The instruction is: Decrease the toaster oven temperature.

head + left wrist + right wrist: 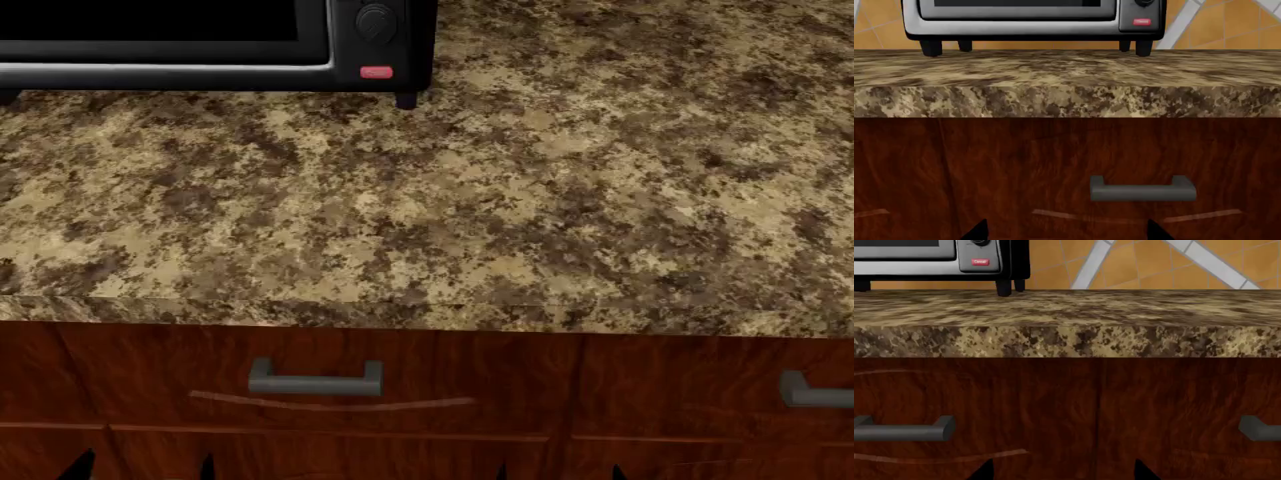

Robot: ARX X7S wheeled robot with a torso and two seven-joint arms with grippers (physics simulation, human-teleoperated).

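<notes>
Toaster oven (214, 45) sits far left at the back of the granite counter (534, 220), its lowest knob (375, 22) above a red button (376, 72). Both grippers hang low before the drawers, left gripper (1064, 231) and right gripper (1057, 470) spread wide, holding nothing. Risk, I judge: rising fingers could catch the counter's overhanging edge, or brush the button instead of the knob.

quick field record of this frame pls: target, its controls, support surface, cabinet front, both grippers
target: black boxy toaster oven with dark glass door, at the back of the counter
controls: round black knob; small red button below it
surface: speckled brown granite countertop
cabinet: dark red wood drawers, grey bar handle
left gripper: low, facing drawer front, open
right gripper: same, open
contact: none
</notes>
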